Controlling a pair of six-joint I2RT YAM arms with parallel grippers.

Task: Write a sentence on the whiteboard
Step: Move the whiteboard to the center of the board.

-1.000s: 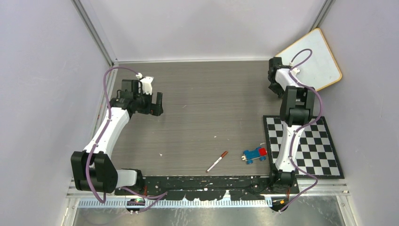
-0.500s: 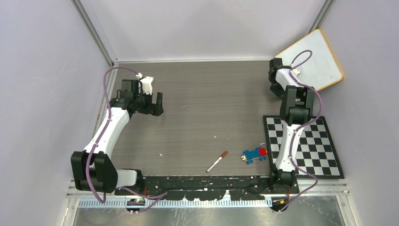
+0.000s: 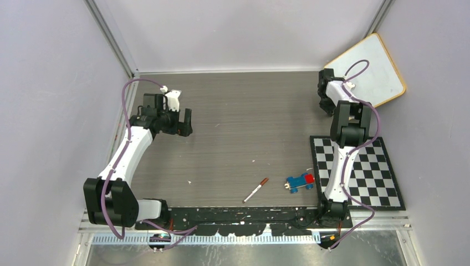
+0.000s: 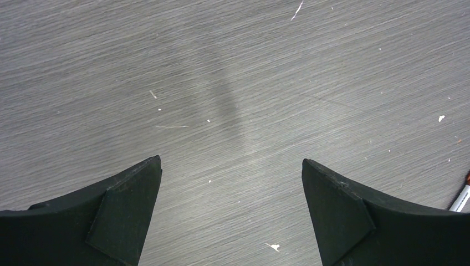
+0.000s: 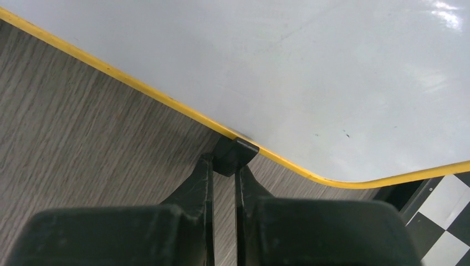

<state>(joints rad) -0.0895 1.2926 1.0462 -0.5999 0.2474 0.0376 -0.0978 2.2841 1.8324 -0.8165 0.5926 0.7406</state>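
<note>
Top and wrist views. The whiteboard (image 3: 372, 65) lies skewed at the far right corner of the table (image 3: 249, 116), its outer edge against the side wall. The right gripper (image 5: 224, 166) is narrowed to a slit, its fingertips pinching the lower corner of a black clip (image 5: 237, 151) on the board's yellow rim. The left gripper (image 4: 231, 183) hangs wide open over bare tabletop at the left. A marker (image 3: 255, 190) and a toy car (image 3: 300, 182) lie near the front edge, the car beside the checkered mat (image 3: 382, 177).
</note>
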